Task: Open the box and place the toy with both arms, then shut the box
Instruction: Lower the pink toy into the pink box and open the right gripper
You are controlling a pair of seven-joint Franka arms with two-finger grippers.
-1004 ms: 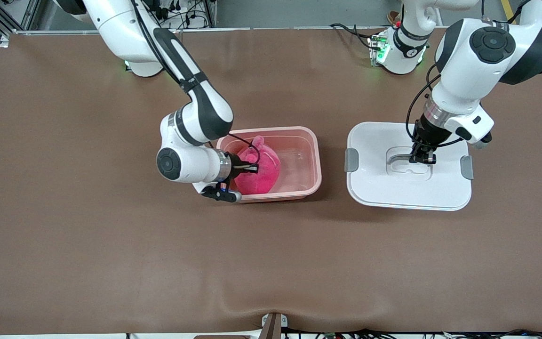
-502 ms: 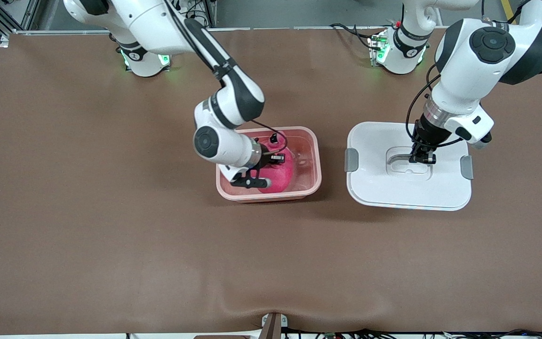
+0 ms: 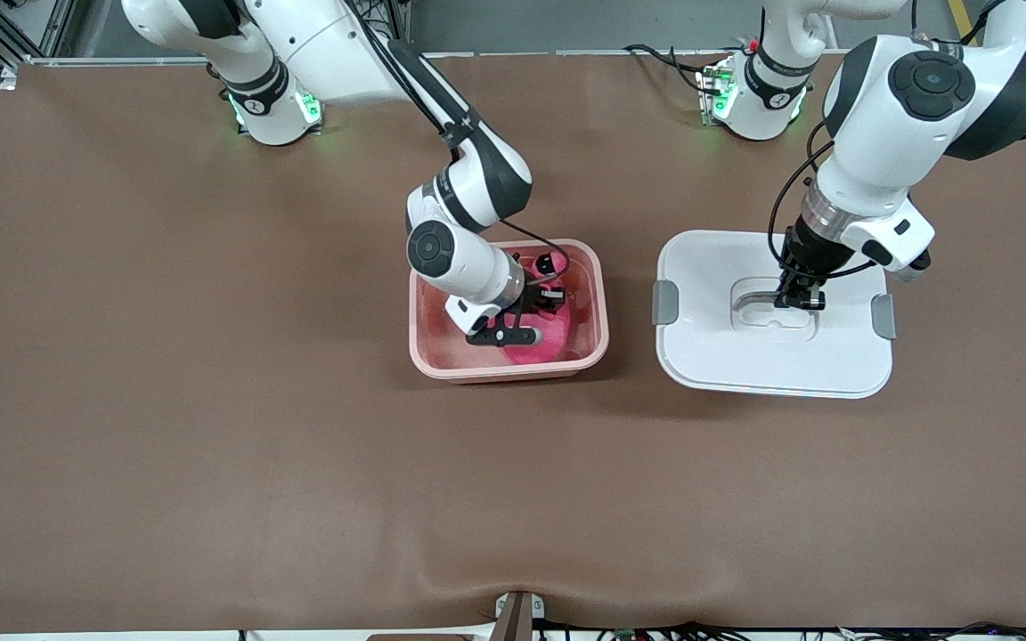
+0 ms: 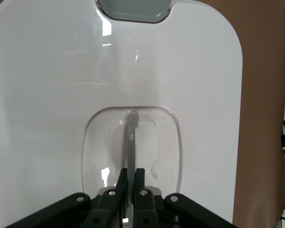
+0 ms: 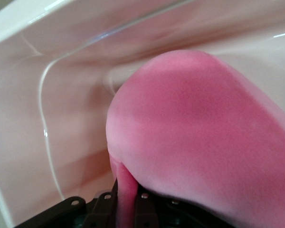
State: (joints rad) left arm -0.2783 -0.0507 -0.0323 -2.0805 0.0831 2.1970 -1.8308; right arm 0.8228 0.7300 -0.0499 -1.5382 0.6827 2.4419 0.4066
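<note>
Two grippers, both clamped. Right gripper (image 3: 538,305), at frame centre, is down inside the box (image 3: 598,307), jaws pinched on a fold of the toy (image 3: 541,347); the right wrist view shows pink plush (image 5: 204,142) squeezed between the fingertips, tub wall close around it. Toy sits low in the box, toward the wall nearest the front camera, mostly hidden under the wrist. Left gripper (image 3: 800,301), centre-right of frame, is shut on the clear handle (image 4: 131,137) in the recess of the lid (image 3: 700,347), which is held up above the table (image 3: 210,445) beside the box, toward the left arm's end, not touching it.

Risks, as judged from here:
- Plush may cling to the pads on release and ride back up w/ the gripper, or tip out over the rim.
- Right wrist and its cable (image 3: 531,240) sit close to the box walls; a sideways pull-out could nudge or drag the light tub.
- Toy left bulging above the rim would keep the lid from seating.
- Lid hangs from a thin handle by a narrow pinch, so it may swing or tilt when moved, and the grey clips (image 3: 665,303) could miss the rim.

Obstructions: right arm occupies the space over the box, so the lid can't come across until it clears. Nothing else lies on the table near either item.
</note>
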